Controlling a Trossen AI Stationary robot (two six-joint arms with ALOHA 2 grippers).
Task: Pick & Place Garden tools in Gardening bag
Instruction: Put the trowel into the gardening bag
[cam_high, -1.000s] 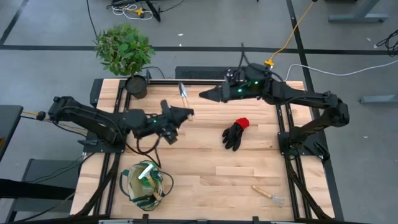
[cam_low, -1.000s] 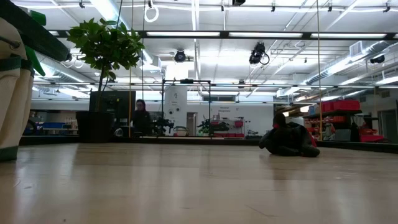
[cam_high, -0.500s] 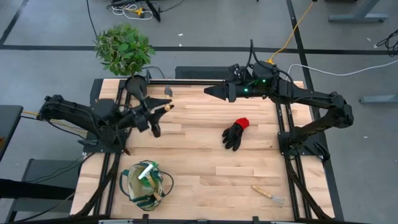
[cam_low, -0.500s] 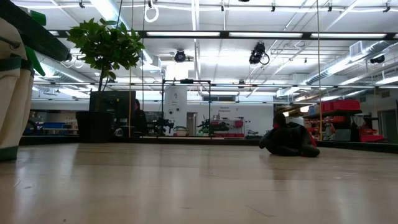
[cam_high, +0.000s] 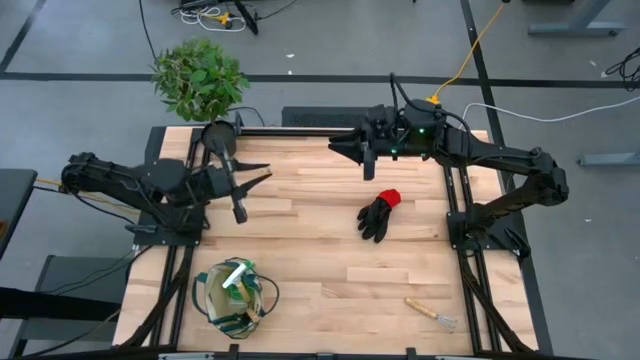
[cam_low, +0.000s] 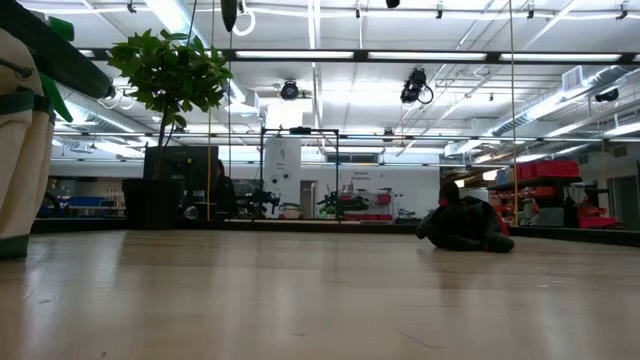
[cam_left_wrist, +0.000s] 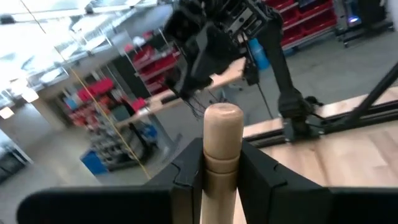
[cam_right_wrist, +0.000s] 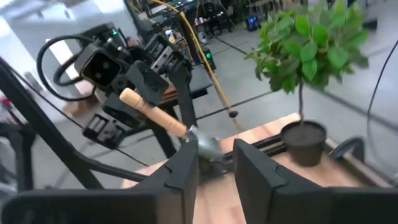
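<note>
The gardening bag (cam_high: 233, 297) stands near the bench's (cam_high: 330, 275) front edge on the left arm's side, already holding a green spray bottle with a white nozzle (cam_high: 237, 276); whether more lies inside cannot be told. The left hand (cam_left_wrist: 221, 180) is clamped on a wooden-handled tool (cam_left_wrist: 222, 152), its light handle upright between the fingers in the left wrist view. From above, this hand (cam_high: 238, 180) hangs over the far left part of the bench, well short of the bag, so the carry and drop remain. The right hand (cam_high: 366, 160) hovers over the far middle of the bench, fingers apart and holding nothing.

Still to collect: the black glove with red cuff (cam_high: 378, 214), lying just nearer the front than the right hand, and a small hand fork (cam_high: 432, 313), well apart from both hands at the front right corner.

Just behind the left hand stands a black pot (cam_high: 218, 138) with a leafy plant (cam_high: 198, 78), not part of the job. The way from this hand to the bag looks free.
</note>
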